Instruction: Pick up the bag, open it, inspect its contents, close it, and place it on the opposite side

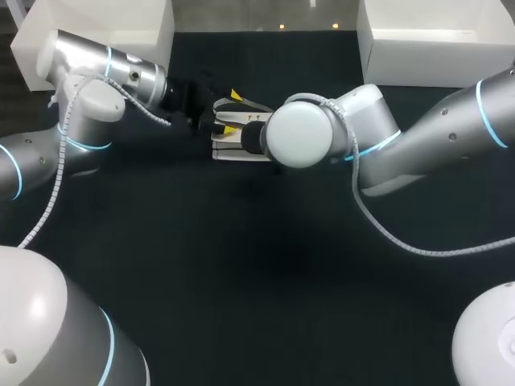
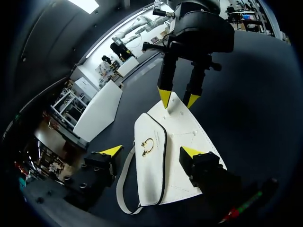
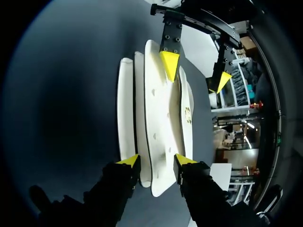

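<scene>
The bag [image 2: 150, 172] is lying on the dark table [image 1: 257, 273], far-middle, w/ its long axis running arm to arm. The right gripper [image 3: 156, 161] is sitting at 1 short end and looks to be releasing it, both tips opening w/ the stacked panels betw. them. The left gripper [image 2: 151, 151] is hanging over the opposite end w/ fingers spread wide. 1 tip is above the bag's body and the other is out beside it near the strap [image 2: 122, 185], so it's gripping nothing. Both arms are about equally near. I'd judge both grippers are opening to leave the bag on the table. 2 white boxes [image 1: 121, 28] are crowding the far corners. The open room is lying toward the near side.
</scene>
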Robot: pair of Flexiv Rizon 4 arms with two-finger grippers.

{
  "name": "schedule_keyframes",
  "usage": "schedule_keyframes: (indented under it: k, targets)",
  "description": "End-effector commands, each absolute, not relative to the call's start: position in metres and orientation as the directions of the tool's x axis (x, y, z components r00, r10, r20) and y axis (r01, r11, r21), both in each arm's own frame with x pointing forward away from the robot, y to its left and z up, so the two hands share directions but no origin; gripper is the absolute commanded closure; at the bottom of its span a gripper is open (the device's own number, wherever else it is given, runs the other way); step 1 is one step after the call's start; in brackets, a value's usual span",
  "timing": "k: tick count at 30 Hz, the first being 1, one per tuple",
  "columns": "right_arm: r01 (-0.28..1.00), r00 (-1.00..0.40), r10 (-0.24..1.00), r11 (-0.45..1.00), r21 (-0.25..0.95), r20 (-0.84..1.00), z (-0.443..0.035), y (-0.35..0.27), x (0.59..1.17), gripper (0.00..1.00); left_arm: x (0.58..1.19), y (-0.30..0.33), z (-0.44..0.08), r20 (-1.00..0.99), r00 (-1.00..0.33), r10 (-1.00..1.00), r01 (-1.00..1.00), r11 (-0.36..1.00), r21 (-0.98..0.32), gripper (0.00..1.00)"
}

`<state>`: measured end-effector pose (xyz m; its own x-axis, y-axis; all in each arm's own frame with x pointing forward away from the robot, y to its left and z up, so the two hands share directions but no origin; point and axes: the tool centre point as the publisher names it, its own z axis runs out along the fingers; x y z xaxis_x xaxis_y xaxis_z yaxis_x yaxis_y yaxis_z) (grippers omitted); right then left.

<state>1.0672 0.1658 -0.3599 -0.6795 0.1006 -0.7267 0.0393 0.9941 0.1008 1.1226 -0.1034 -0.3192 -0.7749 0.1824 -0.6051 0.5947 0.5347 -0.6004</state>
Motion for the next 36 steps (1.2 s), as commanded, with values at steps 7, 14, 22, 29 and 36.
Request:
schedule_keyframes:
  k: [7, 14, 22, 29, 36]
  targets:
    - [0.013, -0.727, 0.097, 0.992, 0.127, -0.680, -0.324, 0.155, 1.056, 0.00, 1.115, -0.088, -0.288, -0.526, -0.841, 0.128, 0.485, 0.612, -0.625, 0.00]
    - [0.014, -0.804, 0.072, 0.995, 0.101, -0.591, -0.301, 0.151, 1.061, 0.00, 1.113, -0.076, -0.277, -0.392, -0.914, 0.105, 0.337, 0.735, -0.589, 0.00]
    - [0.025, -0.864, 0.075, 0.994, 0.107, -0.499, -0.288, 0.148, 1.071, 0.00, 1.103, -0.057, -0.272, -0.223, -0.973, 0.063, 0.179, 0.818, -0.547, 0.00]
    - [0.053, -0.894, 0.106, 0.990, 0.132, -0.435, -0.280, 0.146, 1.076, 0.00, 1.094, -0.050, -0.269, -0.143, -0.987, 0.072, 0.141, 0.813, -0.564, 0.00]
    - [0.122, -0.904, 0.173, 0.981, 0.153, -0.391, -0.281, 0.136, 1.082, 0.00, 1.094, -0.046, -0.268, -0.185, -0.983, 0.006, 0.097, 0.868, -0.488, 0.00]
